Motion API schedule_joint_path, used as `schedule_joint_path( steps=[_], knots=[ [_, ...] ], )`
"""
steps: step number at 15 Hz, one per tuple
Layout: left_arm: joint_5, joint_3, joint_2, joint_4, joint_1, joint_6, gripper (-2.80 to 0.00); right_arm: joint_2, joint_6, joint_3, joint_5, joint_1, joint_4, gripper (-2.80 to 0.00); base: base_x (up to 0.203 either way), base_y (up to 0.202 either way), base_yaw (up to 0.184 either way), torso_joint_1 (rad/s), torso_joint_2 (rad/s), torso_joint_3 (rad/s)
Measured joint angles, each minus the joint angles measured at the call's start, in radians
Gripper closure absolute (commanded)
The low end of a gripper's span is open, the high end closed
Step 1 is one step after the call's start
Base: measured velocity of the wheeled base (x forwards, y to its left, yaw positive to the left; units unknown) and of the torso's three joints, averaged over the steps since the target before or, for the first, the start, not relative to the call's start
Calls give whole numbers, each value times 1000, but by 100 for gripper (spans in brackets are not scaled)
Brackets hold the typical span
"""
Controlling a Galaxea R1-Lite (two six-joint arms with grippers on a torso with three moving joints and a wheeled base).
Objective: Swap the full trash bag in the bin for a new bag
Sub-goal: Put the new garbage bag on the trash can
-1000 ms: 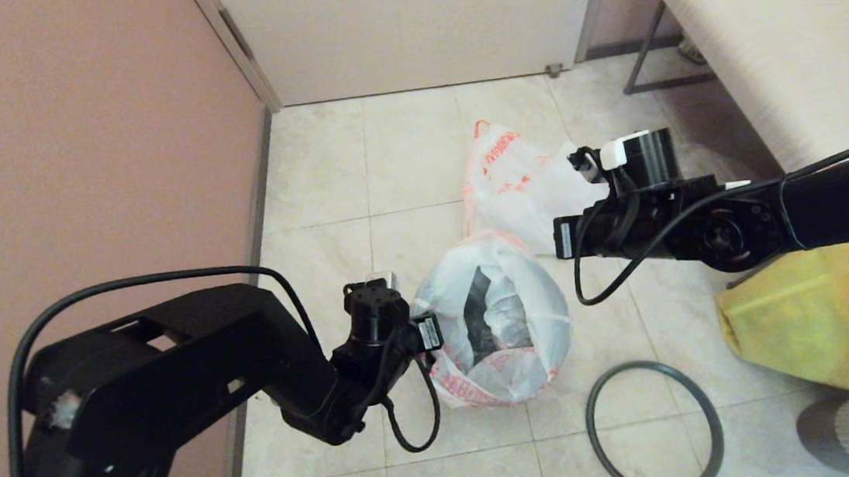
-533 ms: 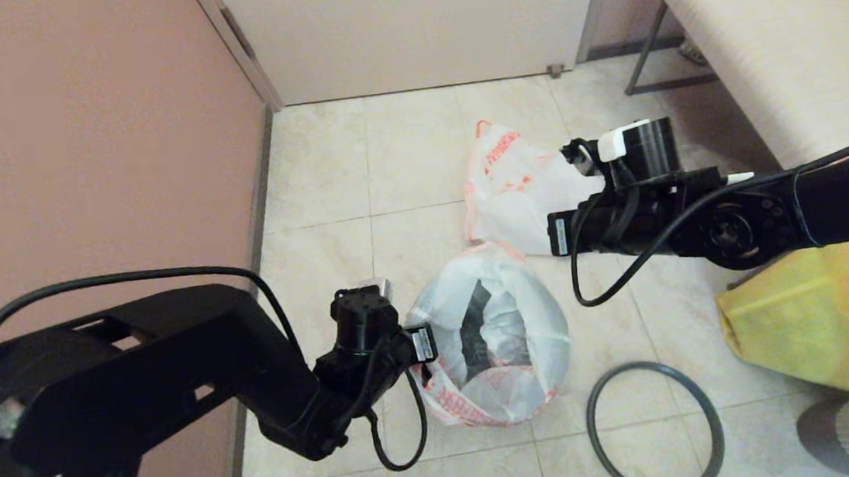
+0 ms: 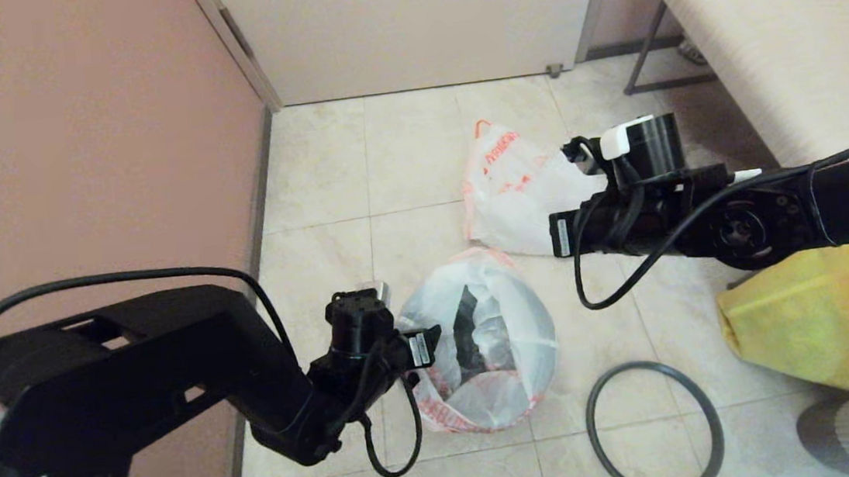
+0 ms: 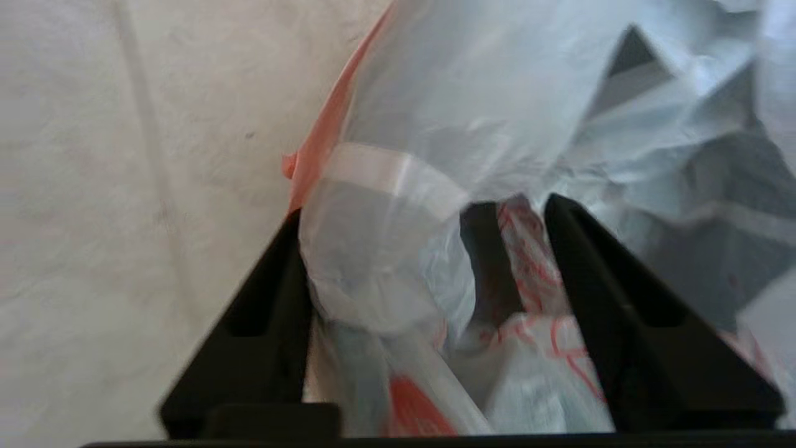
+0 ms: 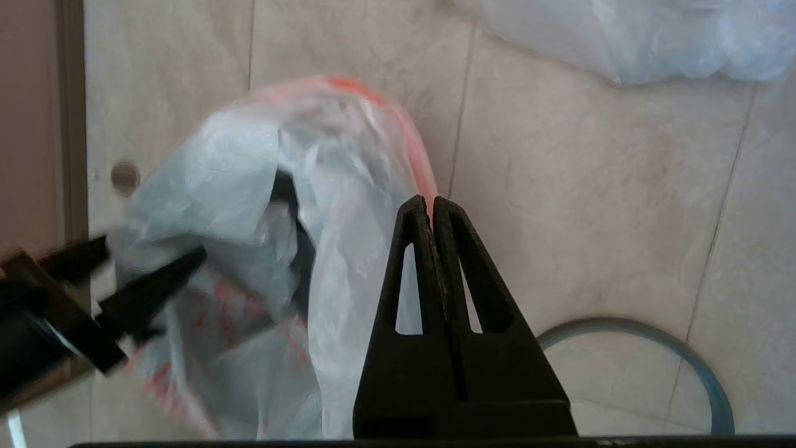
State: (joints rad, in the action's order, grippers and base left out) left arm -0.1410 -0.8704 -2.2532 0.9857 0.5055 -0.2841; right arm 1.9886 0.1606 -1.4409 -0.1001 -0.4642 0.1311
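The bin (image 3: pixel 472 326) stands on the tiled floor with the new bag (image 3: pixel 512 382) draped over it; only the dark inside shows through the bag's mouth. My left gripper (image 4: pixel 424 208) is at the bin's left side, open, its fingers spread around a loose fold of the new bag (image 4: pixel 385 249). My right gripper (image 5: pixel 432 202) hangs shut above the bin's right side, just over the bag's pink hem (image 5: pixel 410 137), with nothing seen between its fingers. The full trash bag (image 3: pixel 513 191) lies on the floor behind the bin.
The bin's dark grey hoop (image 3: pixel 643 364) lies flat on the floor, right of the bin and nearer me. A yellow tote (image 3: pixel 814 325) sits further right. A cushioned bench (image 3: pixel 756 43) fills the far right, and a pink wall (image 3: pixel 73 148) runs along the left.
My left gripper has gone from nearly shut on the bag's edge to open, and the arm has moved slightly left and up. The bag has sagged left. My right arm has barely moved.
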Motion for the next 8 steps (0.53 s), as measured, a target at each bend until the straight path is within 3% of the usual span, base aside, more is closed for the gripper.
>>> schedule_joint_path(
  steps=[3,5,7,8],
  knots=[
    [-5,105,72,-13,-10,65,-280,10,-59,1,-86,-29,-38,0,0,0,0,0,0,0],
    [-7,152,94,-29,-28,75,-280,30,-107,3,-167,-62,-47,0,0,0,0,0,0,0],
    [-13,194,121,-23,-37,75,-280,40,-117,3,-193,-93,-62,0,0,0,0,0,0,0],
    [-27,231,146,-22,-42,73,0,42,-122,3,-196,-113,-66,0,0,0,0,0,0,0]
  ],
)
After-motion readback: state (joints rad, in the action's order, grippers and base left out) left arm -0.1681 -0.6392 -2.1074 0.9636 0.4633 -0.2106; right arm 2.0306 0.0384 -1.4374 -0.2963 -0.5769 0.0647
